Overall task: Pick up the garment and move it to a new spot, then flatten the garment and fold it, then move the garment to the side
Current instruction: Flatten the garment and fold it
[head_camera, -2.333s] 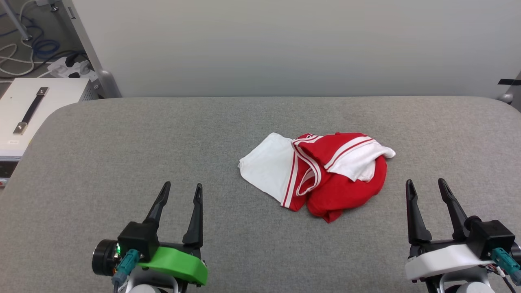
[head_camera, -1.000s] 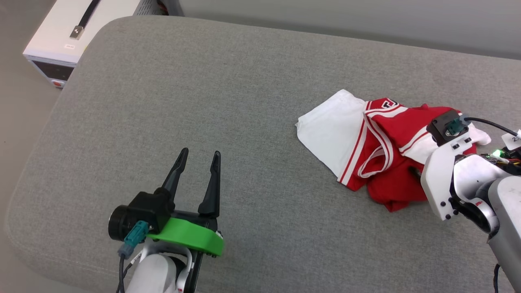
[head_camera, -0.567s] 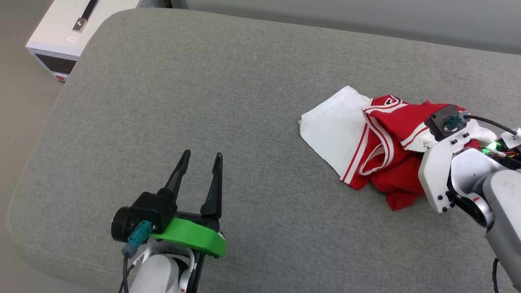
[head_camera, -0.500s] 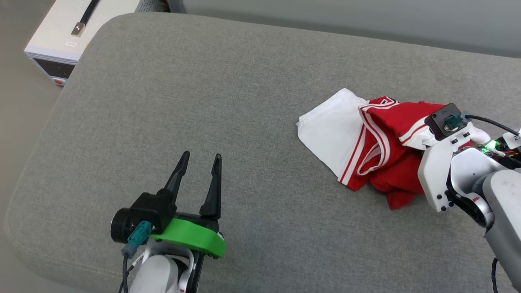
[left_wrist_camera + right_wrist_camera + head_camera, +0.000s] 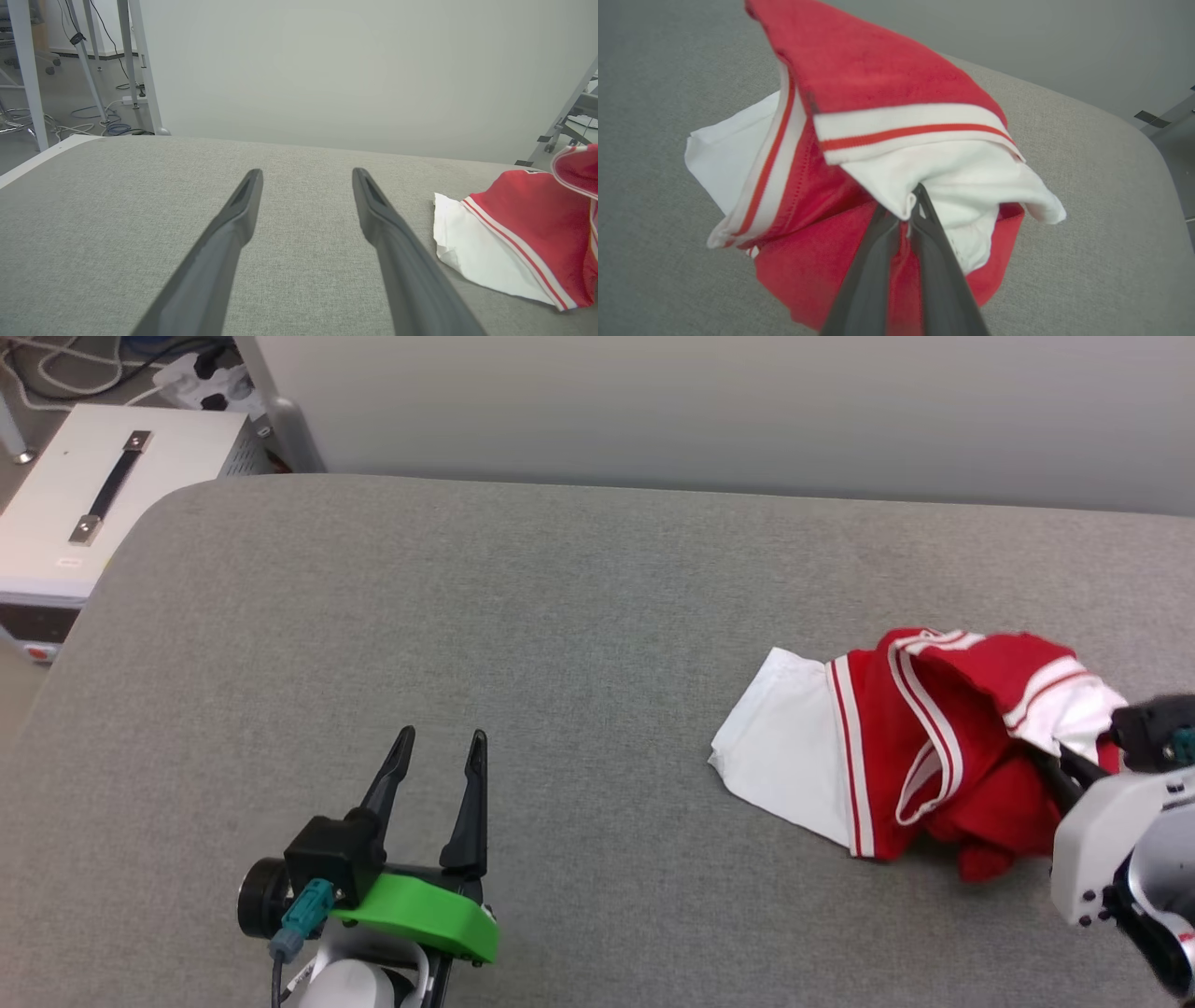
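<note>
Cloth like this is soft and light, so the garment (image 5: 934, 737) will droop and bunch up instead of holding a shape. It lies in a crumpled heap on the right side of the gray desk (image 5: 467, 597). One white sleeve (image 5: 794, 775) is spread flat toward the middle, and the red body is piled up next to it. The right gripper (image 5: 911, 205) is pinched almost closed on the garment. It has a fold of the second sleeve (image 5: 952, 172), just under the red and white stripe. That bit of cloth looks lifted like a little tent, and the rest sags down to the desk. The left gripper (image 5: 440, 735) has its two fingers spread wide with nothing between them. It hovers over bare desk, well apart from the garment. A pinch on one sleeve should be enough to carry it, since it cannot break and does not look slippery, but the rest will likely hang and swing. To lay it flat, I think both grippers should hold the two shoulders or the two bottom corners.
</note>
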You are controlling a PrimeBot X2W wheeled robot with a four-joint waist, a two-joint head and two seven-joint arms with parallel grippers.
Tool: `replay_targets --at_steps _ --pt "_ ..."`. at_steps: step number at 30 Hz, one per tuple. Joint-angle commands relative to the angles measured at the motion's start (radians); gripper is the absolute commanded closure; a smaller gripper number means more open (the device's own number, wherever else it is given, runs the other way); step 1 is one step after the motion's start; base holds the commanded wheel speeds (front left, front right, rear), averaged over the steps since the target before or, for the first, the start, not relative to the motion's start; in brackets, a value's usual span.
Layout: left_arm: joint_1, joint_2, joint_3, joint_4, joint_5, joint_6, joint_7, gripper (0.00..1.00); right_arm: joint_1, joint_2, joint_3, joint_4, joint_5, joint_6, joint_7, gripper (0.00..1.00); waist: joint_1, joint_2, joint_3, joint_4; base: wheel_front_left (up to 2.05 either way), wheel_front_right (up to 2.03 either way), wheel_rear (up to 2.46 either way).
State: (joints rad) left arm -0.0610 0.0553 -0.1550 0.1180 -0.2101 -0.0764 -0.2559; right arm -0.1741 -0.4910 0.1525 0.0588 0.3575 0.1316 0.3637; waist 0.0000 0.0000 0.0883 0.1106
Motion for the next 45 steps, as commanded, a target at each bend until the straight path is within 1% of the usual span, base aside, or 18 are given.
replay_targets --at_steps 1,4,6,7,8,10,13,19,24,26,29,32,39,41,43,45 --pt "0.011 -0.005 0.003 -0.002 0.008 -0.004 -0.006 0.00 0.043 0.039 -0.037 0.008 0.018 -0.001 -0.027 1.00 0.0000 0.0000 -0.022 -0.041 0.00 0.00 0.00" --pt "0.013 -0.005 0.004 0.004 0.012 -0.007 -0.006 0.00 0.110 0.108 -0.119 0.043 0.028 -0.001 -0.082 1.00 0.0000 0.0000 -0.017 -0.060 0.00 0.00 0.00" --pt "0.010 -0.005 0.005 0.008 0.015 -0.009 -0.006 0.00 0.132 0.152 -0.155 0.073 0.036 -0.001 -0.100 1.00 0.0000 0.0000 -0.014 -0.069 0.00 0.00 0.00" --pt "0.008 -0.005 0.004 0.010 0.016 -0.010 -0.006 0.00 0.137 0.158 -0.157 0.083 0.026 -0.001 -0.105 0.72 0.0000 0.0000 -0.013 -0.072 0.00 0.00 0.00" --pt "0.006 -0.005 0.005 0.013 0.018 -0.011 -0.006 0.00 0.141 0.170 -0.166 0.095 0.016 -0.001 -0.113 0.00 0.0000 0.0000 -0.013 -0.076 0.00 0.00 0.00" --pt "0.003 -0.005 0.004 0.017 0.018 -0.013 -0.006 0.00 0.140 0.191 -0.167 0.101 0.011 -0.001 -0.122 0.00 0.0000 0.0000 -0.013 -0.082 0.00 0.00 0.00" --pt "0.000 -0.005 0.001 0.022 0.019 -0.016 -0.006 0.00 0.128 0.202 -0.175 0.084 0.004 -0.001 -0.146 0.00 0.0000 0.0000 -0.015 -0.091 0.00 0.00 0.00" --pt "-0.008 -0.005 -0.018 0.022 -0.010 -0.021 -0.006 0.00 0.126 0.199 -0.180 -0.028 0.016 -0.001 -0.208 0.00 0.0000 0.0000 -0.024 -0.108 0.00 0.00 0.00" --pt "-0.041 -0.005 -0.084 0.070 -0.027 -0.030 -0.006 0.00 0.160 0.203 -0.196 -0.137 0.025 -0.001 -0.252 0.00 0.0000 0.0000 -0.021 -0.136 0.00 0.00 0.00" --pt "-0.073 -0.005 -0.120 0.105 -0.031 -0.032 0.012 0.00 0.174 0.210 -0.207 -0.168 0.031 -0.001 -0.260 0.00 0.0000 0.0000 -0.017 -0.150 0.00 0.00 0.00" --pt "-0.136 -0.005 -0.165 0.141 -0.047 -0.032 0.101 0.00 0.191 0.220 -0.222 -0.203 0.026 -0.001 -0.263 0.00 0.0000 0.0000 -0.004 -0.173 0.00 0.00 0.00" --pt "-0.222 -0.005 -0.210 0.154 -0.064 -0.031 0.233 0.00 0.200 0.228 -0.230 -0.225 0.016 -0.001 -0.266 0.00 0.0000 0.0000 0.017 -0.200 0.00 0.00 0.00" --pt "-0.410 -0.003 -0.273 0.217 -0.067 -0.030 0.621 0.00 0.189 0.244 -0.208 -0.250 -0.008 -0.001 -0.290 0.00 0.0000 0.0000 0.082 -0.268 0.00 0.00 0.00" --pt "-0.443 0.006 -0.285 0.238 -0.057 -0.025 0.704 0.00 0.181 0.248 -0.199 -0.249 -0.017 -0.001 -0.301 0.00 0.0000 0.0000 0.100 -0.291 0.00 0.00 0.00" --pt "-0.464 0.011 -0.289 0.260 -0.056 -0.021 0.759 0.00 0.176 0.259 -0.193 -0.242 -0.021 -0.001 -0.309 0.00 0.0000 0.0000 0.116 -0.311 0.00 0.00 0.00" --pt "-0.478 0.016 -0.291 0.283 -0.053 -0.014 0.790 0.00 0.170 0.267 -0.187 -0.237 -0.025 -0.001 -0.319 0.00 0.0000 0.0000 0.132 -0.328 0.00 0.00 0.00"
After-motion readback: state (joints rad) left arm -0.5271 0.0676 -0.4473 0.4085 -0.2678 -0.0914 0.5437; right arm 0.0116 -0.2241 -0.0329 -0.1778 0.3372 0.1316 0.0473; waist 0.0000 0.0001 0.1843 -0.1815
